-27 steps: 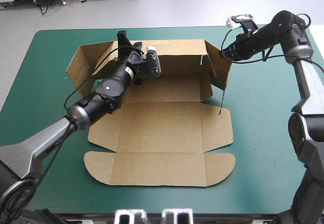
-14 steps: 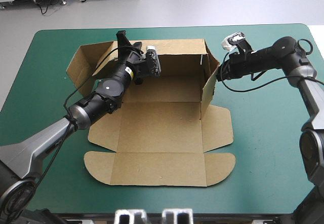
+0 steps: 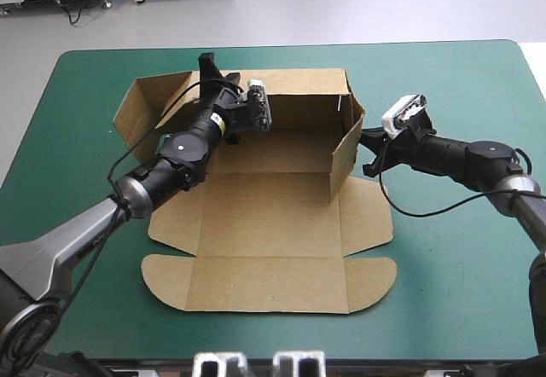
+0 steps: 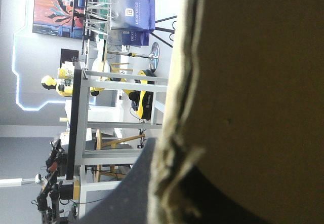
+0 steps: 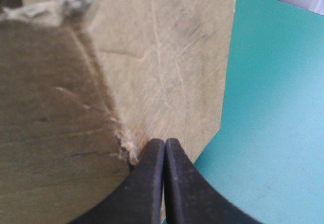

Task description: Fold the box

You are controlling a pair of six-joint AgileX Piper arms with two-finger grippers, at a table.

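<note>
The brown box (image 3: 273, 215) lies open on the teal-green cover with its back wall raised and its lid panels flat toward the front. My left gripper (image 3: 209, 68) sits on the back wall's top edge, shut on the box. In the left wrist view the board (image 4: 263, 107) fills the space beside one black finger (image 4: 126, 193). My right gripper (image 3: 368, 148) is shut, outside the raised right wall. Its tip (image 5: 164, 142) touches a crease in the board (image 5: 167, 57).
The left side flap (image 3: 132, 108) stands angled outward at the box's far left corner. Rounded lid tabs (image 3: 162, 270) lie flat near the front. Bare teal-green cover (image 3: 461, 258) stretches to the right of the box.
My right gripper has come from the far right corner toward the front and lower, along the right wall. That wall has swung inward and more upright. The left arm has not moved.
</note>
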